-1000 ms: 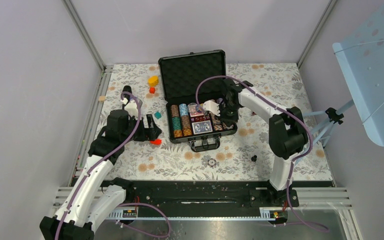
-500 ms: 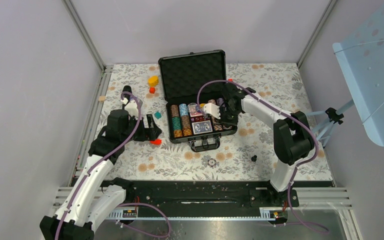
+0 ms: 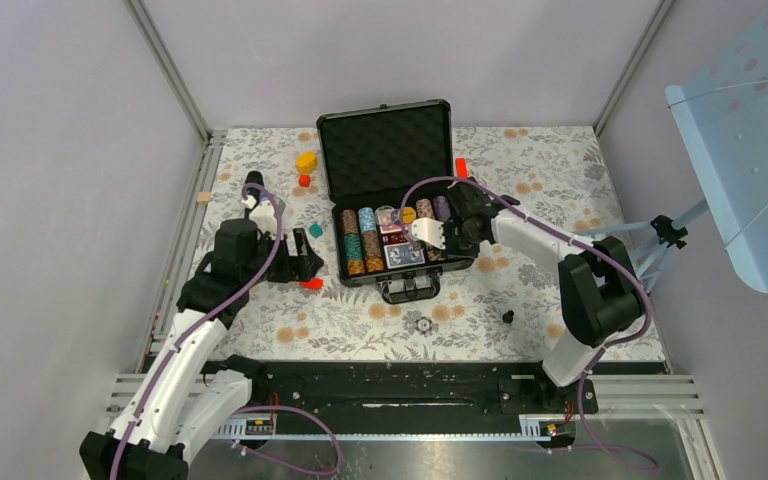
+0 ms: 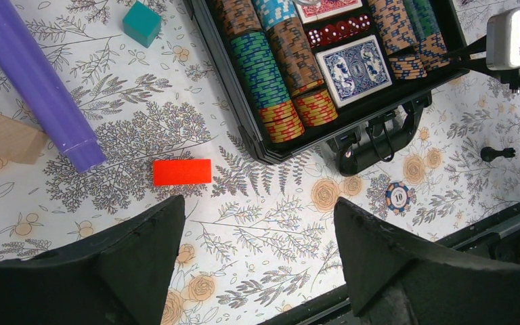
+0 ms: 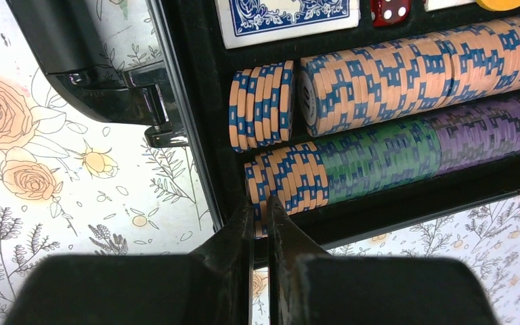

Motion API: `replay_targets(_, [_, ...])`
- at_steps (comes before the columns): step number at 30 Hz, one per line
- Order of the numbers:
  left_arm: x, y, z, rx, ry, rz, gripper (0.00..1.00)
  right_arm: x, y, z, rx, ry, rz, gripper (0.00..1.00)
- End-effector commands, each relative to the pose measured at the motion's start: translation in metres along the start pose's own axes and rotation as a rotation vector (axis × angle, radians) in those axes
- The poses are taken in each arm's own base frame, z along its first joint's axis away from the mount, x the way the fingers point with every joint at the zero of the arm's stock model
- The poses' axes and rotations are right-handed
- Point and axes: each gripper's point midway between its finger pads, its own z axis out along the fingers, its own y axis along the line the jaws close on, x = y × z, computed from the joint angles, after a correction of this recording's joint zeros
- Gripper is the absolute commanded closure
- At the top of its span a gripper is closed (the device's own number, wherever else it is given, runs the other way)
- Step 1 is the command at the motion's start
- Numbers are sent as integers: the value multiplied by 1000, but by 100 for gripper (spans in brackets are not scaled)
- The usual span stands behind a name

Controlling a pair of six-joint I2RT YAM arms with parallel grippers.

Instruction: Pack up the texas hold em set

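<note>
The black case (image 3: 333, 190) lies open, its foam-lined lid standing at the back. Its base holds rows of striped poker chips (image 4: 264, 68), a blue card deck (image 4: 353, 70) and red dice (image 4: 338, 30). My right gripper (image 5: 261, 206) is over the right front corner of the case (image 3: 457, 243). It is shut on a tan-and-blue chip (image 5: 261, 218) at the front end of the outermost chip row (image 5: 379, 152). My left gripper (image 4: 257, 223) is open and empty over the mat, left of the case, near a red block (image 4: 181, 172).
One loose chip (image 4: 399, 197) and a small black piece (image 4: 497, 153) lie on the mat in front of the case handle (image 4: 372, 139). A purple cylinder (image 4: 30, 81), a teal block (image 4: 141, 22) and a wooden block (image 4: 10, 137) lie to the left. Yellow (image 3: 306, 160) and red (image 3: 461, 167) blocks lie at the back.
My right arm has swung outward and toward me, turning its gripper in place over the right front corner of the case. The left arm has not moved.
</note>
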Motion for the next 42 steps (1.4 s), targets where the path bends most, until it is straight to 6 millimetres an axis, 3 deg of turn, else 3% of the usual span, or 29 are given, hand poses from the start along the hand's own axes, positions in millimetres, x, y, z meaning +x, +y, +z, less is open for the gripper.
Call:
replay_targets(1, [-12,-1,2,7,-49,22,20,26,-41,-5,190,118,-45,100])
replay_targets(7, [-12,-1,2,6,-48,22,20,23,-40,-4,194,98,-70,100])
replay_targets(23, [-11,-2,2,14,-45,21,20,14,-32,-11,186,40,-82,71])
replay_targets(38, [-11,-2,2,15,-47,22,20,1,-31,-18,190,-23,-66,67])
replay_targets(39, [-11,-2,2,15,-48,22,20,0,-30,-18,187,-28,-63,58])
replay_targets(42, [-11,-2,2,15,-47,22,20,-3,-28,-19,170,-38,-59,57])
